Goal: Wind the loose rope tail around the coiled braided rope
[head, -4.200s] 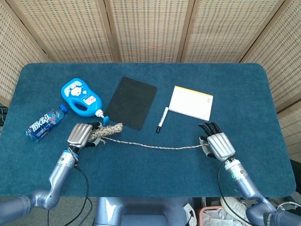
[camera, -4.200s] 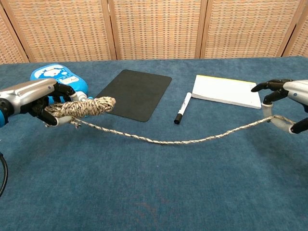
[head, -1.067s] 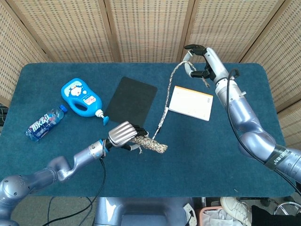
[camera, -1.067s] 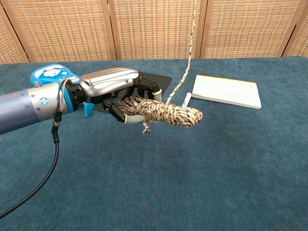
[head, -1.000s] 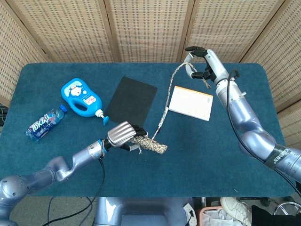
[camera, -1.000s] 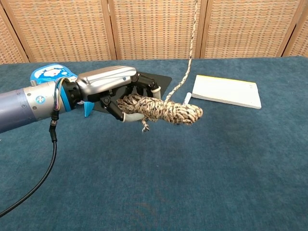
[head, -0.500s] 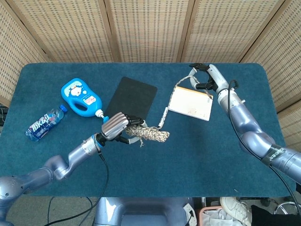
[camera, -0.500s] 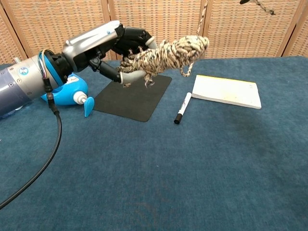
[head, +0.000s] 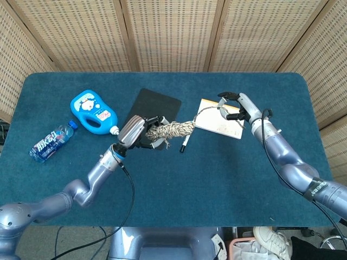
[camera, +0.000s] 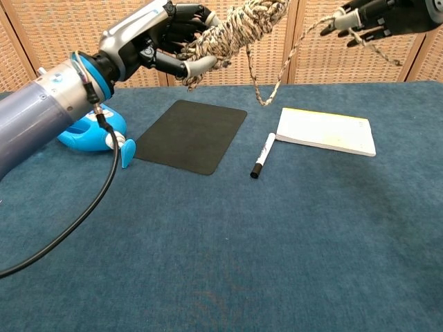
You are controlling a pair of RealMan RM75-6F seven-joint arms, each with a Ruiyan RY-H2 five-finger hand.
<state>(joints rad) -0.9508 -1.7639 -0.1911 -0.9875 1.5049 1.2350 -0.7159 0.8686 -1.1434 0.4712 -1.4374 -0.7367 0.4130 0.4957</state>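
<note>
Your left hand (camera: pixel 156 34) is raised well off the table (head: pixel 162 189), forearm angled up and inward, with its fingers (camera: pixel 181 67) curled around one end of the coil (camera: pixel 235 29). The coil sticks out past the fingers toward the right, tilted upward, held in the air above the near edge of the mat (head: pixel 153 111) in the head view.

Your right hand (head: pixel 237 106) is also lifted, hovering over the notepad (camera: pixel 325 131), wrist bent so the fingers point toward the coil. Its fingers (camera: pixel 349 19) are partly spread, and the tail (camera: pixel 277 79) runs to them; thumb and a finger appear to pinch it, though the exact contact is hard to make out. From the coil the tail sags in a loop, then rises to your right hand, with a short end hanging past it.

A marker (camera: pixel 261 155) lies between mat and notepad. A blue jug (head: pixel 92 111) and a bottle (head: pixel 51 143) sit at the table's left.
</note>
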